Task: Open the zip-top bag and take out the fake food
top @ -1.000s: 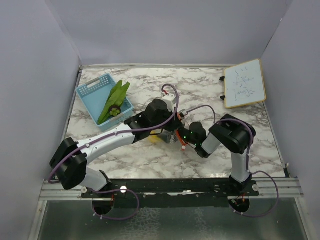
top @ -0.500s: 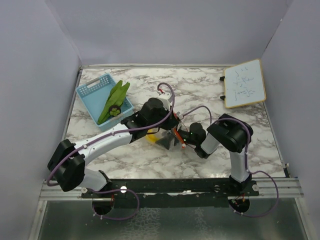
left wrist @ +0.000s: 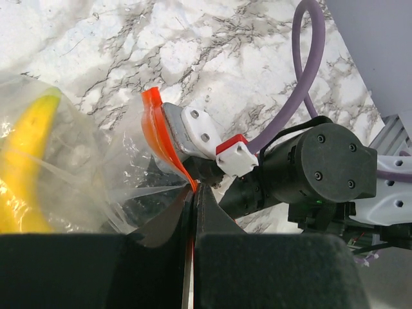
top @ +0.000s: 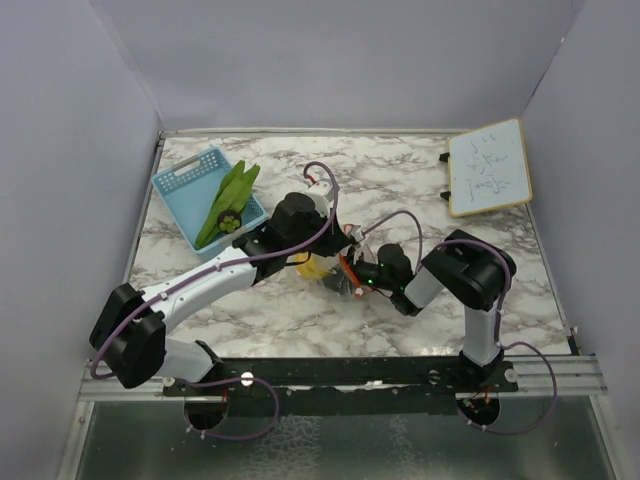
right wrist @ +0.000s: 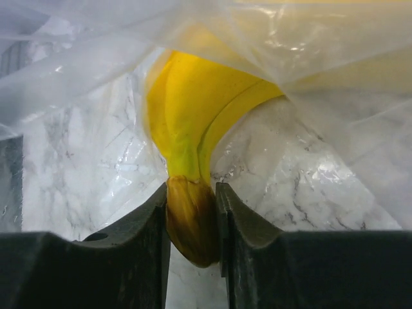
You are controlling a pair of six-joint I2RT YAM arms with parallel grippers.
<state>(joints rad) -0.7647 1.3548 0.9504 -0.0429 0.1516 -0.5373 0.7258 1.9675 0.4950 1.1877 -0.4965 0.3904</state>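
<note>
The zip-top bag (top: 330,281) lies mid-table, clear plastic with an orange-red zip strip (left wrist: 153,126). My left gripper (left wrist: 195,188) is shut on one lip of the bag's mouth at that strip. My right gripper (right wrist: 192,193) reaches into the bag (right wrist: 322,51) and is shut on the brown stem end of the yellow fake food, a toy banana (right wrist: 187,109). The left wrist view shows the banana (left wrist: 24,164) through the plastic. A long green leafy piece (top: 229,198) and a small dark round piece (top: 230,223) lie in the light-blue basket (top: 186,183).
A small whiteboard (top: 487,167) rests at the back right of the marble table (top: 400,180). Grey walls close in the left, right and back sides. Both arms meet over the table's middle, their purple cables looping above.
My right gripper's jaws have closed onto the banana's stem inside the bag. My left arm has shifted a little to the left, taking the bag's lip with it.
</note>
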